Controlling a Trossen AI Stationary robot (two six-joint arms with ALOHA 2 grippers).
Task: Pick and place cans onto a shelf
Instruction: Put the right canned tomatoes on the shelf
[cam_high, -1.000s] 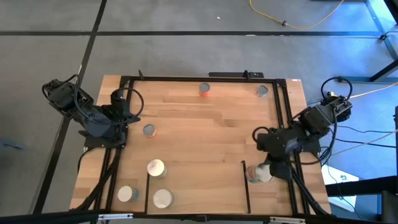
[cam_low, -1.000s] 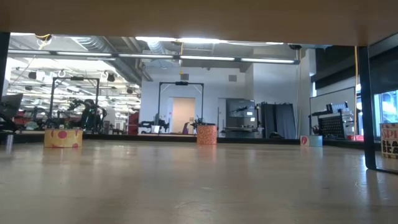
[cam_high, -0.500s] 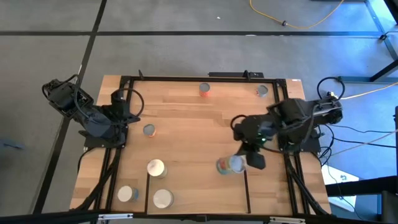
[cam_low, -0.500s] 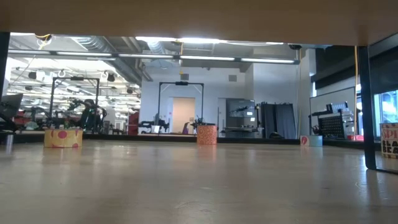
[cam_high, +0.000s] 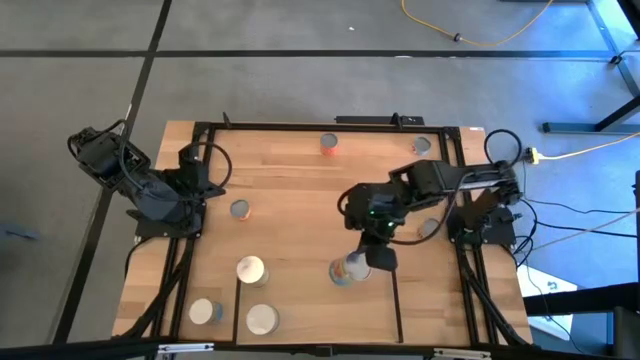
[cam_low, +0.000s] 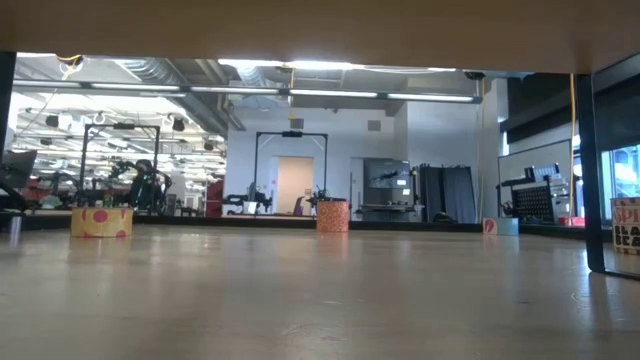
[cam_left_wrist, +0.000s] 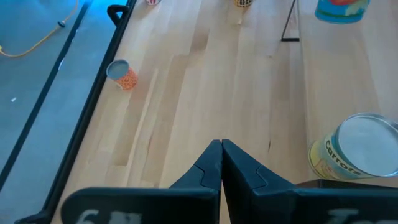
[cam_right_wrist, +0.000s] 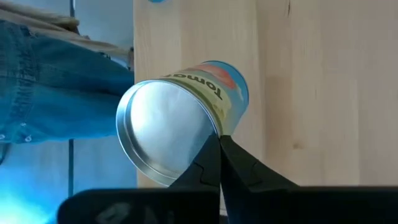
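The right hand (cam_high: 360, 262) has carried its gripped can (cam_high: 343, 270) leftward; eight cans visible.

Even bright overhead light, soft shadows; blue cast at floor edges; low view foreground blurry.

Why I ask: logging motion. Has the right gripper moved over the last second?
Yes. The right gripper, shut on a can, moved leftward, away from the table's right edge, over the shelf.

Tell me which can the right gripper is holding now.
The blue-sided can, at the shelf's open edge. The right gripper is shut on its rim, unlike the other cans, which stand free on the wood.
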